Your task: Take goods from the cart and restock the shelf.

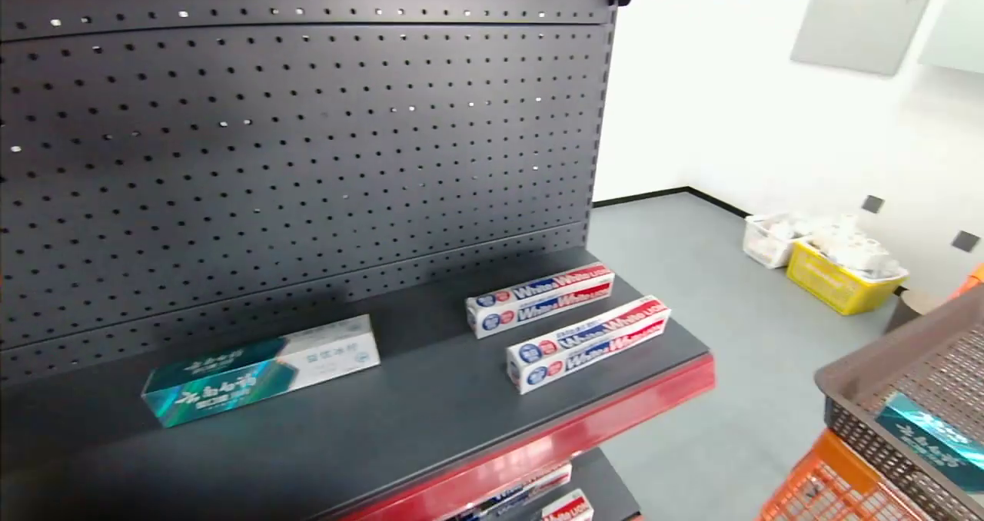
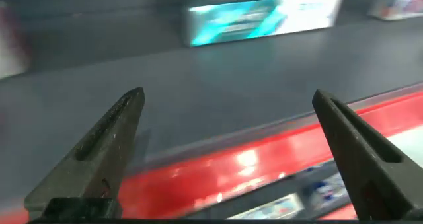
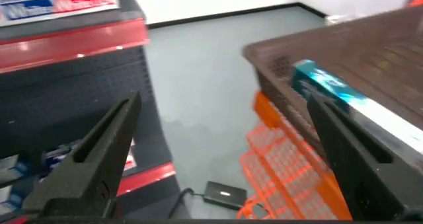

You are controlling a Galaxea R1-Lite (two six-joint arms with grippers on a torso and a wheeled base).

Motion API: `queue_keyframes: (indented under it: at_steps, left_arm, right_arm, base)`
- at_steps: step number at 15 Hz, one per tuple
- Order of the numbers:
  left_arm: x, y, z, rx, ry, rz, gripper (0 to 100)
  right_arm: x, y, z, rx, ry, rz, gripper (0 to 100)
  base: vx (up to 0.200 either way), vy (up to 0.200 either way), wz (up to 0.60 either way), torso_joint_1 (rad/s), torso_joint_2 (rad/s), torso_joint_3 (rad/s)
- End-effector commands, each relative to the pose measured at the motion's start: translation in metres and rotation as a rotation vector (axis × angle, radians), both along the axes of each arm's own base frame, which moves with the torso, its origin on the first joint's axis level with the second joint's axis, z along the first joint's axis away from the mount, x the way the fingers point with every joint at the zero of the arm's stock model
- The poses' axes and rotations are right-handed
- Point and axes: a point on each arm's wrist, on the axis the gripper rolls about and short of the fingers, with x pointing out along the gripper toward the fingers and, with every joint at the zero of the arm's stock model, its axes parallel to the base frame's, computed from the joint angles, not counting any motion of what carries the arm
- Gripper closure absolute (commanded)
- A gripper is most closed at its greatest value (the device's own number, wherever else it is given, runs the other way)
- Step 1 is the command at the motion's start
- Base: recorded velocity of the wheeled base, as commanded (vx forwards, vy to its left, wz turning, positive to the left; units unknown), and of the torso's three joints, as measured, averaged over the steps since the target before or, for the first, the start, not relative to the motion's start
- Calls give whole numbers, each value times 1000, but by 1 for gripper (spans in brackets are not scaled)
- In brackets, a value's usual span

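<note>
Toothpaste boxes are the goods being shelved. One teal box (image 1: 261, 371) lies flat on the shelf (image 1: 400, 429), straight ahead of the left jaws and across a bare stretch of board from them. A rear red-and-white box (image 1: 540, 298) and a front red-and-white box (image 1: 588, 342) lie side by side farther along, well off to the side of those jaws. The left jaws stand wide apart with nothing between them, low at the shelf's red front lip. The right jaws are just as wide and just as empty, held out over the floor between the shelf end and the cart (image 1: 815, 486). Ahead of them, nearer one jaw tip than the other, the brown basket (image 1: 907, 375) holds a second teal box (image 1: 934, 433). It is blurred, but it is probably the same kind as the one on the shelf. The step in hand looks like fetching that box with the right arm. To do it well, lift the jaws over the basket rim first rather than driving at the wall. Then come down from above and turn the jaws to span the box's narrow width. Close near its middle so the long box does not droop at either end. It would sit best on the bare board beside the teal one, parallel to it.
</note>
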Motion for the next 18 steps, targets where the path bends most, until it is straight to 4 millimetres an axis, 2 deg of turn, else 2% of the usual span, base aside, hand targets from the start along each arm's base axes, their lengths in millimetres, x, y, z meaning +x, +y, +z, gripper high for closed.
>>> queue_keyframes:
  at_steps: [1, 8, 18]
  left_arm:
    - [0, 0, 0, -1, 0, 0, 0]
    - [0, 0, 0, 2, 0, 0, 0]
    - [0, 0, 0, 3, -1, 6, 0]
  right_arm:
    - [0, 0, 0, 0, 2, 0, 0]
    - [0, 0, 0, 3, 1, 0, 0]
    - [0, 0, 0, 3, 1, 2, 0]
  base:
    - [0, 0, -600, -2, 2, 2]
    - [0, 0, -600, 3, 4, 3]
    - [0, 0, 0, 0, 0, 0]
